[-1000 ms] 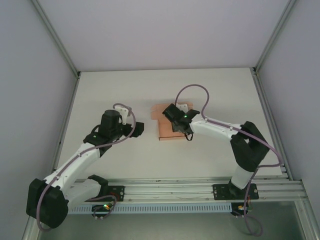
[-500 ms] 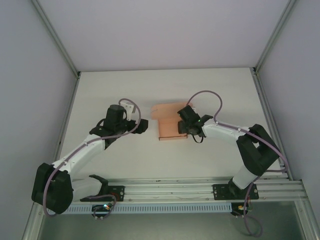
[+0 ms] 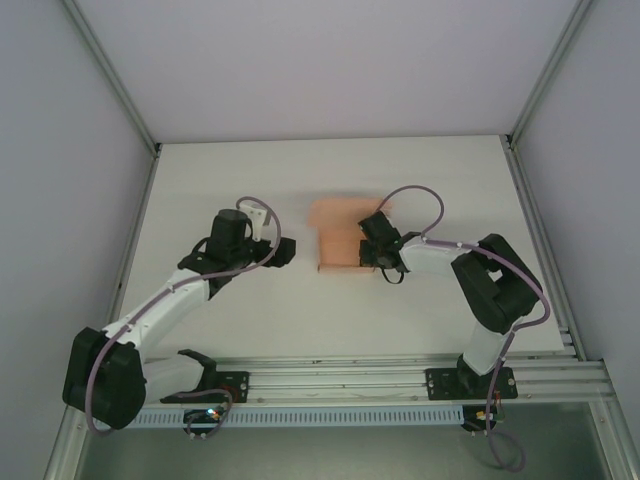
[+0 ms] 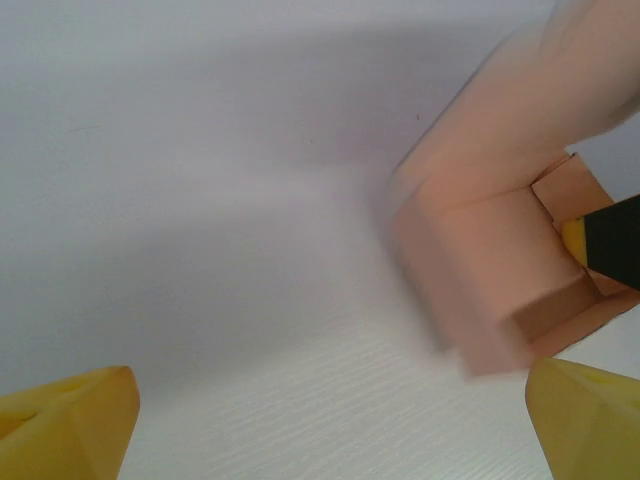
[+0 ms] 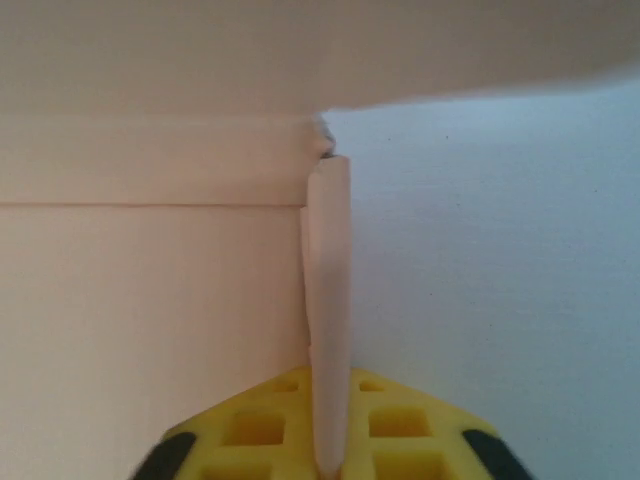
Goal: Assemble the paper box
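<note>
White table (image 3: 230, 180) inside a pale enclosure, and the box (image 3: 338, 240) lies near the middle of it. It is salmon-pink card, partly folded up, with a wide flap (image 3: 335, 211) lying out on its far side.

My right pincer (image 3: 372, 250) is at the box's right side, pressed together on a thin upright strip of its card. From my right wrist I see that card edge (image 5: 328, 300) standing between my yellow pads (image 5: 260, 430), with a broad pink panel to its left and bare table to its right.

My left pincer (image 3: 284, 252) hangs just left of the box, apart from it, spread wide and pointed at it. From my left wrist, its two yellow fingertips (image 4: 70, 420) stand far apart on the near side of the box with bare table between them. The box itself is blurred, showing a folded corner with a shallow hollow. At the box's right edge I catch a bit of black and yellow from my right pincer.
</note>
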Available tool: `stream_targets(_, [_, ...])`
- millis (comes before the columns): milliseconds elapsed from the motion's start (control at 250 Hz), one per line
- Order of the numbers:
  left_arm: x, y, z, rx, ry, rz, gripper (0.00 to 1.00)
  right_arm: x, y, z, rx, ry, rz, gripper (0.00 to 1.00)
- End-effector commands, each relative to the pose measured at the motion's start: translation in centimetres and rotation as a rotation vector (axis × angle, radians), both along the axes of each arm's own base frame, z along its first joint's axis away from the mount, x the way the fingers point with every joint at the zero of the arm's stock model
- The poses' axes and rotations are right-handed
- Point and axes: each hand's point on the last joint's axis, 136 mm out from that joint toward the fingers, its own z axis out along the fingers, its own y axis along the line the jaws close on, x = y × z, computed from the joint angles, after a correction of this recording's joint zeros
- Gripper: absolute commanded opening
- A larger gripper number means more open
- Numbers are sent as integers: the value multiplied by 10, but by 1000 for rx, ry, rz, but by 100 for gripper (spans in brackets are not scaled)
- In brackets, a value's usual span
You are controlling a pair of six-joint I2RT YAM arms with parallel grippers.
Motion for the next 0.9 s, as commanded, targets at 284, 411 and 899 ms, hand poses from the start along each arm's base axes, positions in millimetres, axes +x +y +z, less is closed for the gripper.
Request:
stream_targets(284, [9, 19, 4, -69, -20, 89, 100, 15, 50, 102, 267, -293, 203, 0])
stream_targets(411, [15, 13, 12, -150, -52, 44, 100, 5, 76, 173, 432, -450, 356, 0])
stream_targets(899, [15, -73, 133, -564, -261, -472, 100, -62, 132, 272, 459, -761, 782, 0])
